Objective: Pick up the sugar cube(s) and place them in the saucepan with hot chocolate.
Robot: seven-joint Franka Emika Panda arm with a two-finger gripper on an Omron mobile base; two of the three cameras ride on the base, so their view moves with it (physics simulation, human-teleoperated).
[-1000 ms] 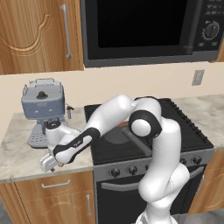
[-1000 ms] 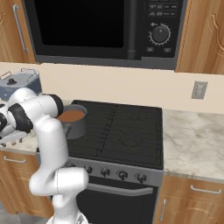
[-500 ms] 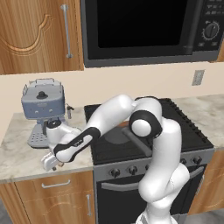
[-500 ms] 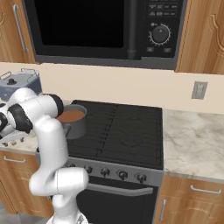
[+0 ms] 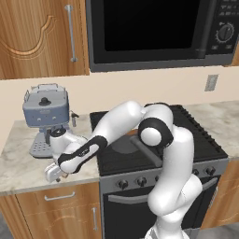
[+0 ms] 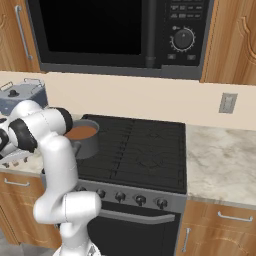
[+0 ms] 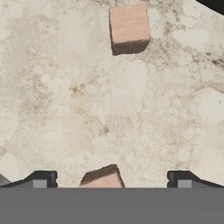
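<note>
In the hand view, two tan sugar cubes lie on the marble counter. One sugar cube sits low in the picture, between my dark fingertips, and the other sugar cube lies farther off at the top. My gripper is open, its jaws wide on either side of the near cube without touching it. From the left base view the gripper points down at the counter left of the stove. The saucepan with hot chocolate stands on the stove's left front burner, partly behind my arm.
A blue-grey espresso machine stands on the counter just behind the gripper. The black stove lies to the right, with a microwave above it. The counter's front edge is close to the gripper.
</note>
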